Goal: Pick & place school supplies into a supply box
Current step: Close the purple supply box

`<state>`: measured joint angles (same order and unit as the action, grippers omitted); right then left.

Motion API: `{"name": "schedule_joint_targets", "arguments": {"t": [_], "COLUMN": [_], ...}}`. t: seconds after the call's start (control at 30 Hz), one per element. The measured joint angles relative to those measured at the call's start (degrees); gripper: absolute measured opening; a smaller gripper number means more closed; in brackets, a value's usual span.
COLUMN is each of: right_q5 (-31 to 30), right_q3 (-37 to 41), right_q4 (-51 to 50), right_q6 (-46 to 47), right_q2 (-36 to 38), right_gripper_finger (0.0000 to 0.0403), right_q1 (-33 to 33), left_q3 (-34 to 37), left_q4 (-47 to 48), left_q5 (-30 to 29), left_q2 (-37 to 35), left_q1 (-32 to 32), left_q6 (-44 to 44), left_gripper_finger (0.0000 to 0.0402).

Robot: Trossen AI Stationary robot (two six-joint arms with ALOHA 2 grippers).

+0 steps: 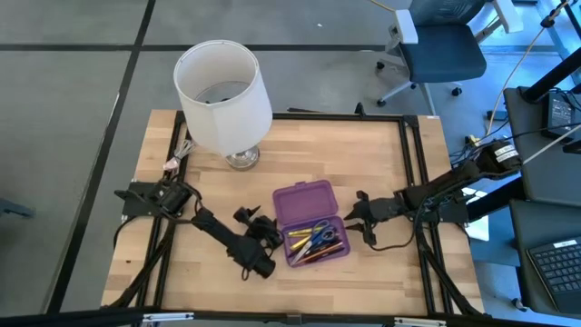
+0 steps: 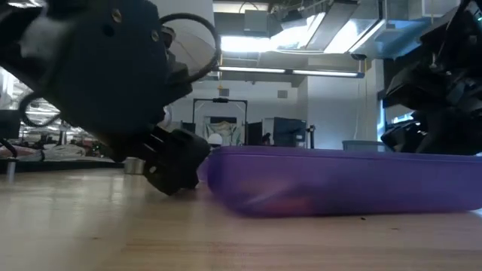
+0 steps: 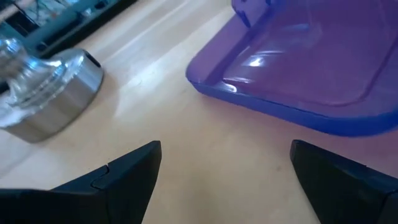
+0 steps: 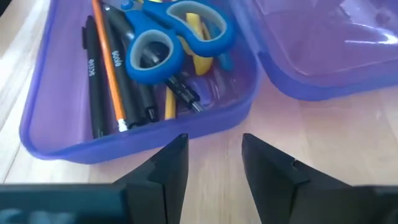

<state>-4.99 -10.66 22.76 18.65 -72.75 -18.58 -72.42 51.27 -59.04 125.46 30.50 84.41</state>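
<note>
The purple supply box (image 1: 309, 222) lies open on the table's middle, both halves flat on the wood. Its near half (image 4: 137, 87) holds black, orange and yellow pens and pencils (image 4: 106, 81) and the blue-handled scissors (image 4: 168, 37). Its far half (image 3: 311, 68) is empty. My left gripper (image 1: 260, 227) is low at the box's left side, wide open and empty, and points toward the far edge (image 3: 224, 162). My right gripper (image 1: 359, 213) is low just right of the box and points at it. It is open with a narrow gap and empty (image 4: 214, 149).
A white lampshade (image 1: 222, 95) on a metal base (image 3: 50, 93) stands at the table's far left, beyond my left gripper. In the low view the box (image 2: 339, 181) lies between the two arms. An office chair (image 1: 440, 45) stands beyond the far right corner.
</note>
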Motion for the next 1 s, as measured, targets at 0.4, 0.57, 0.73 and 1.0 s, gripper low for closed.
{"name": "schedule_joint_targets", "arguments": {"t": [0.4, 0.57, 0.73, 1.0], "right_q5": [6.33, 5.66, 5.49, 4.65], "right_q3": [0.07, 0.07, 0.07, 0.07], "right_q4": [0.10, -1.07, -1.95, -1.95], "right_q6": [-7.12, -8.45, -8.50, -8.65], "right_q2": [0.00, 0.00, 0.00, 0.00], "right_gripper_finger": [0.0154, 0.0154, 0.0154, 0.0154], "right_q1": [1.55, 1.54, 1.54, 1.54], "left_q3": [-0.13, -0.13, 0.00, 0.20], "left_q4": [-0.38, 4.77, 9.88, 13.17], "left_q5": [-2.09, -3.20, -0.25, -0.78], "left_q2": [-0.15, -0.12, -0.22, -2.30], "left_q1": [-2.46, -2.53, -1.53, 1.03], "left_q6": [-11.87, -9.85, -0.87, 4.59], "left_gripper_finger": [0.0351, 0.0351, 0.0351, 0.0351]}}
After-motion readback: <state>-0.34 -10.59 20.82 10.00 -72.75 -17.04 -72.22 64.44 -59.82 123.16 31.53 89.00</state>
